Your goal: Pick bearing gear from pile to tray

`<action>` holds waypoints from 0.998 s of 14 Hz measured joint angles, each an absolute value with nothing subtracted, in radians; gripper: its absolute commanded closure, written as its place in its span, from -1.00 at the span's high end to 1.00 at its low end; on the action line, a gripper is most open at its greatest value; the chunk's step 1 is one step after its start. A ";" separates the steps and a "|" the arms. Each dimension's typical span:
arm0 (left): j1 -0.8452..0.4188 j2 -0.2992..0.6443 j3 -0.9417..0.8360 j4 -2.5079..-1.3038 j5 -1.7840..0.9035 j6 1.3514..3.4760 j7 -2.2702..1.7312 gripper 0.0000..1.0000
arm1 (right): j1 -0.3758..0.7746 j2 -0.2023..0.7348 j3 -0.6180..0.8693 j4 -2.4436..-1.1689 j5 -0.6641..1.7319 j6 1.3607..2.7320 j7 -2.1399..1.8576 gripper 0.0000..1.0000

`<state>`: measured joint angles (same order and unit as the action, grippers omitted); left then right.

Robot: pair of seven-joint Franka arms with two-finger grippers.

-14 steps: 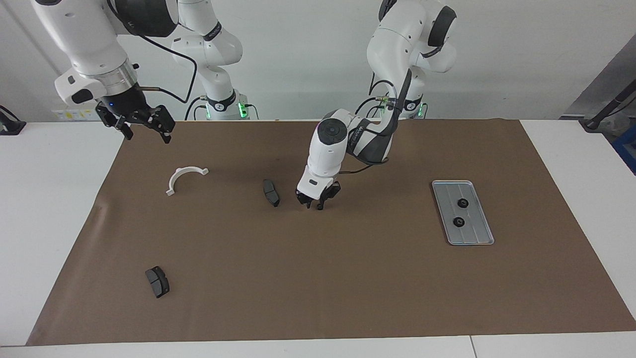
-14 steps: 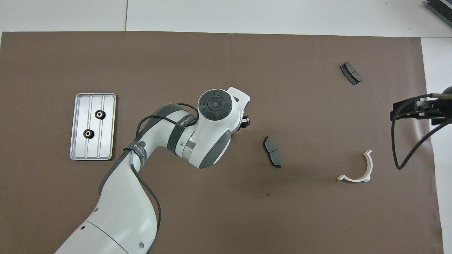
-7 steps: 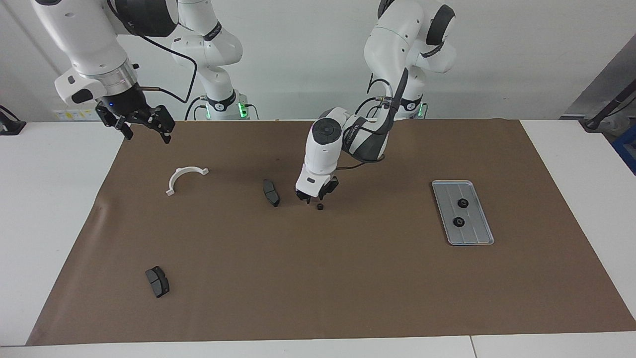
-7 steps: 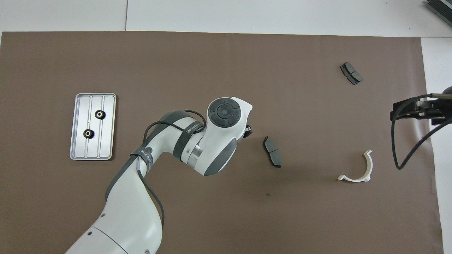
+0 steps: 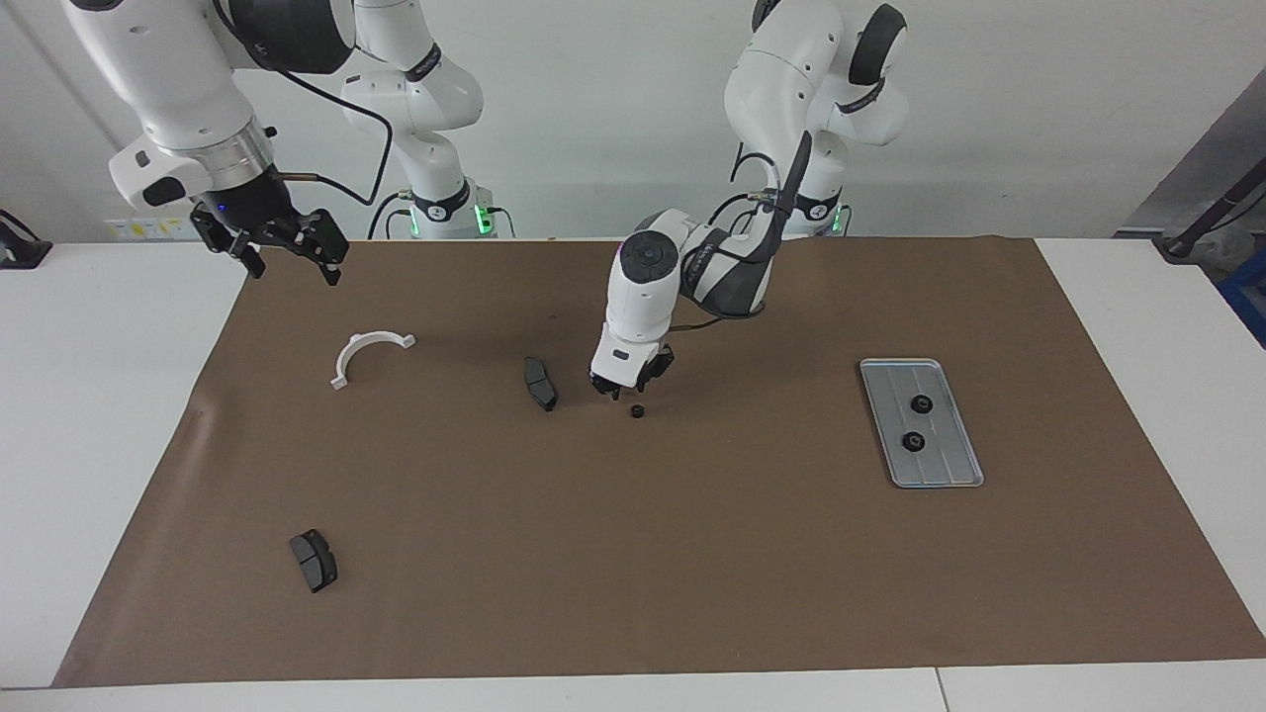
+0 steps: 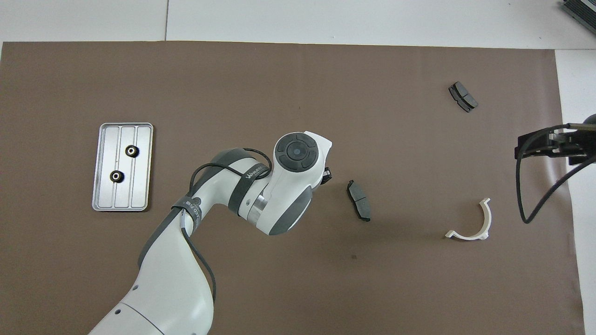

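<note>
One small black bearing gear [image 5: 638, 411] lies on the brown mat mid-table, beside a dark brake pad [image 5: 539, 383]. My left gripper [image 5: 623, 389] hangs just above the mat next to that gear, on the robots' side of it, not touching it. Its fingers are slightly apart and hold nothing. From overhead the left hand covers that gear, and only one of the gripper's fingers [image 6: 326, 174] shows. The silver tray [image 5: 930, 467] [image 6: 142, 163] at the left arm's end holds two gears [image 5: 921, 402] [image 5: 914, 441]. My right gripper [image 5: 294, 267] [image 6: 535, 144] waits open, raised over the mat's edge.
A white curved bracket [image 5: 368, 351] [image 6: 488, 218] lies toward the right arm's end. A second brake pad [image 5: 314, 560] [image 6: 463, 96] lies farther from the robots there. The first pad [image 6: 359, 200] is close to my left hand.
My left gripper has drawn back toward the robots. The gear it covered now lies bare on the mat. The right arm has not moved.
</note>
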<state>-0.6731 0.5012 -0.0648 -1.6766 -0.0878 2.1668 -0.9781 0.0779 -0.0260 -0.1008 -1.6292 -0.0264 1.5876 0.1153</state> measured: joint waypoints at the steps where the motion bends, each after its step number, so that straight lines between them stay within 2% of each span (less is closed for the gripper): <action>1: -0.673 0.501 -0.064 -1.680 -0.088 2.167 -0.986 -0.08 | 0.078 -0.026 -0.101 -1.629 -0.026 1.588 0.115 1.00; 14: -0.695 0.518 -0.061 -1.693 -0.083 2.189 -1.040 -0.11 | 0.078 -0.026 -0.101 -1.629 -0.026 1.588 0.115 1.00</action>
<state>-0.6950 0.5183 -0.0609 -1.6929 -0.0829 2.1887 -1.0397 0.0779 -0.0260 -0.1008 -1.6292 -0.0264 1.5876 0.1153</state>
